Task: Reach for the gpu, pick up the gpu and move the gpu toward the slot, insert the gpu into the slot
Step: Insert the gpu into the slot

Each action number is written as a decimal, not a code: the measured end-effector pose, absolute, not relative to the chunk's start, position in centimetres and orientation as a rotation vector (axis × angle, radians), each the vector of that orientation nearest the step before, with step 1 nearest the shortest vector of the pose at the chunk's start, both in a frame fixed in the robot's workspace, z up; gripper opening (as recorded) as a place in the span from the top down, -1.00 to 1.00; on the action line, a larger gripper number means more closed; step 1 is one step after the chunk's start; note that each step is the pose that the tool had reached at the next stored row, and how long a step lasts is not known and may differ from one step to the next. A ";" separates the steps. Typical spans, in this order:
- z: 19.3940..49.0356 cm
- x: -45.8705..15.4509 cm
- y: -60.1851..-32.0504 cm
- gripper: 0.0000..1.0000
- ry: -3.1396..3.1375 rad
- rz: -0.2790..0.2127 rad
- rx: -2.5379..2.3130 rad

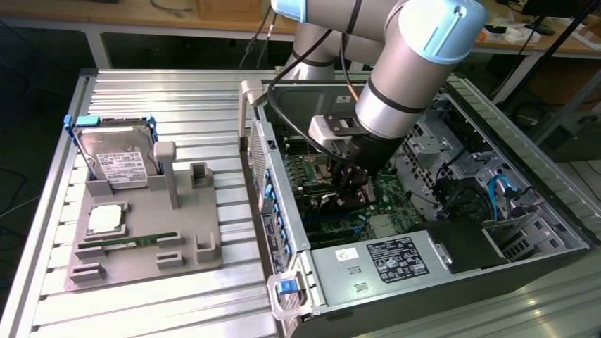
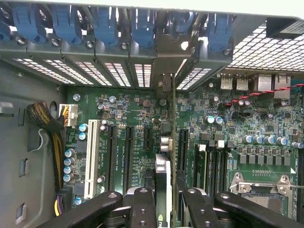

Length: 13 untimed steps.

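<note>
1. The claw (image 2: 164, 205) is closed on the gpu (image 2: 162, 173); its black fingers (image 2: 142, 209) press the card's two faces, and the card stands edge-on between them.
2. Claw and gpu are deep inside the open computer case (image 1: 441, 292), over the green motherboard (image 2: 128, 109) that lines the case's floor.
3. The card's metal bracket end (image 2: 166, 84) points at the case's rear wall, close to the row of blue clips (image 2: 104, 23) on that wall.
4. The slot (image 1: 333, 225) shows as a narrow blue strip inside the case, just beside the claw's tip. The card hides the meeting point, so I cannot tell whether its edge touches the slot.
5. Also inside the case are a white connector (image 2: 90, 159) to one side of the card and the silver processor socket (image 2: 259, 190) to the other.
6. Outside the case, on the exterior view's left, a grey holder (image 1: 141, 271) carries a hard drive (image 1: 117, 158) and a green memory stick (image 1: 136, 243) — both well apart from the claw.
</note>
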<state>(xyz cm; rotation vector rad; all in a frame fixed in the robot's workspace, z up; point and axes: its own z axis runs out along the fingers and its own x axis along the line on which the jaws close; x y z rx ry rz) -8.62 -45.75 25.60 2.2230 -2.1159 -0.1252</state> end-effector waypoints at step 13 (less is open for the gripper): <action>26.1 -8.4 -45.8 0.47 -2.186 -0.128 2.156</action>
